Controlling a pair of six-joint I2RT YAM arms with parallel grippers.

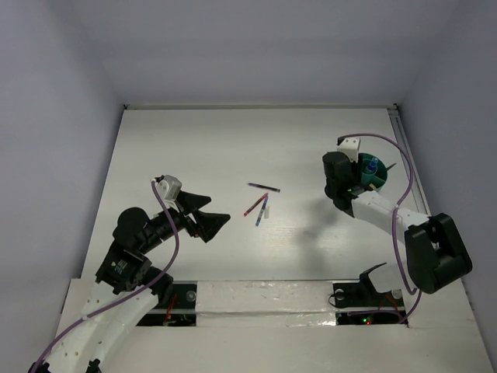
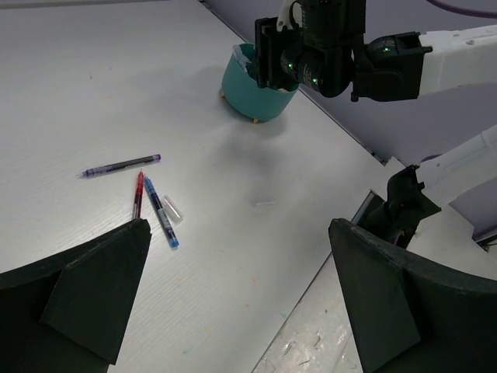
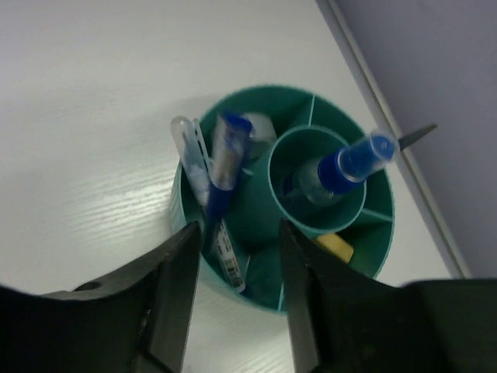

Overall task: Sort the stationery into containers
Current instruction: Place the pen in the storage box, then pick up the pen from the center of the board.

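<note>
So the teal tub [image 3: 342, 116] sits in the upper right of the overhead view, near the right edge of the white surface [image 1: 194, 148]; its inner cup has a blue-capped marker [image 3: 349, 159] standing in it; the outer compartment at the left of the right wrist view holds a labelled blue pen [image 3: 225, 163] leaning on the rim, with a clear tube [image 3: 190, 155] beside it; something yellowish [image 3: 335, 247] lies in a lower right compartment, can't tell what it is. The right gripper [image 3: 239, 229] hangs over the tub's near rim; its fingers are parted partway with nothing clamped, and the labelled pen's lower end shows in the gap. In the middle of the surface, well apart from the tub, lie a purple pen [image 2: 122, 165], a red pen [image 2: 138, 194] and a loose blue pen [image 2: 161, 211]; the red and blue ones lie just beside each other, with a small clear cap [image 2: 172, 210] next to the blue. The left gripper [image 2: 239, 225] hovers centre left in the overhead view, fingers spread wide and empty, facing those pens.
</note>
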